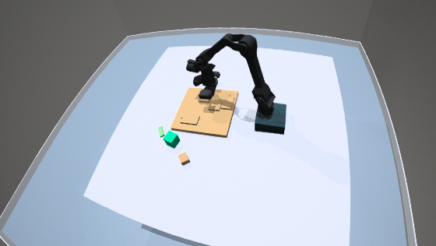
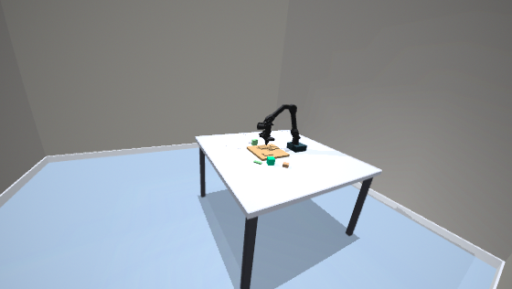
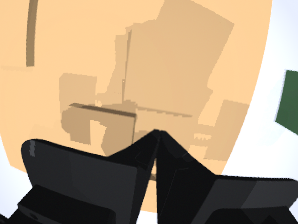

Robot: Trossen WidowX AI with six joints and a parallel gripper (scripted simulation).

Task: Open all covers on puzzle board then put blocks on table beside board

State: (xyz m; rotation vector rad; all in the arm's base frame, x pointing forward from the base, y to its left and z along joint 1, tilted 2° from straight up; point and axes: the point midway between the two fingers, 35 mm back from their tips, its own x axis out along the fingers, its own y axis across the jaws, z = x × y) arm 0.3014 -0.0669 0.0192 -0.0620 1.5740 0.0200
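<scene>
The tan puzzle board (image 1: 206, 126) (image 2: 261, 154) (image 3: 80, 3) lies flat on the white table. My gripper (image 1: 206, 93) (image 2: 266, 139) (image 3: 158, 135) is shut with nothing between the fingers, its tips down at the board's far left corner. In the wrist view, tan covers (image 3: 176, 39) lie just beyond the fingertips, and a narrow dark slot (image 3: 32, 19) runs along the board's left side. A square cover outline (image 1: 191, 119) shows near the board's front left. A green cube (image 1: 171, 138) (image 2: 271, 160), a small pale green piece (image 1: 161, 131) and a tan block (image 1: 184, 158) (image 2: 285, 165) rest on the table in front of the board.
Another green block (image 2: 254, 142) (image 3: 289, 99) sits on the table behind the board, mostly hidden by the hand in the top view. The arm's dark base (image 1: 271, 118) stands right of the board. The table edge is far from everything.
</scene>
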